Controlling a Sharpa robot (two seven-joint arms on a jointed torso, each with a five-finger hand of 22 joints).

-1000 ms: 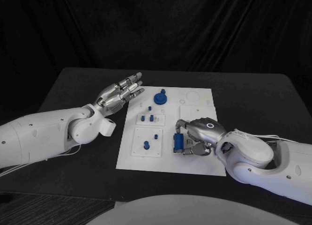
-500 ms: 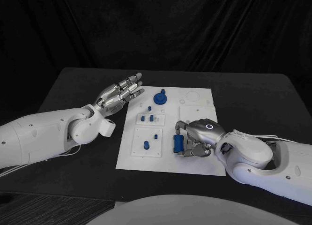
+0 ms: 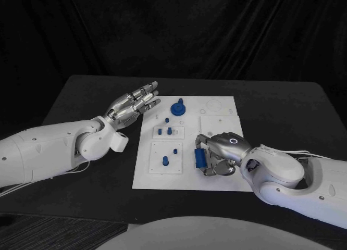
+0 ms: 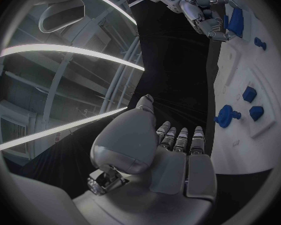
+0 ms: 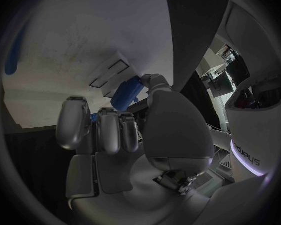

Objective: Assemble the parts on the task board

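The task board [image 3: 219, 179] lies flat in the middle of the black table [image 3: 294, 104], between the two hands. The right hand [image 3: 221, 151] rests over the board's near right part with its fingers curled round a long blue part [image 3: 199, 158], which sits just beside the palm, on the side toward the left hand; the grip looks meant to keep the piece on its side over its seat while it is worked in (whether it is already seated, the frames do not settle). In the right wrist view the blue part [image 5: 127, 94] lies against the fingertips [image 5: 154, 81], close over the white board [image 5: 84, 40]. The left hand [image 3: 133, 105] hangs above the table just off the board's far left edge, fingers spread and holding nothing, probably parked there to stay clear. Just beyond its fingertips stands a round blue knob part [image 3: 178, 109]; nearer, between the hands, are four small blue pegs [image 3: 163, 132] in their raised plates and another small blue piece [image 3: 163, 161] beside them.

Against the picture a second ago, the right hand has shifted slightly and the long part with it, while the left hand stays as it was.
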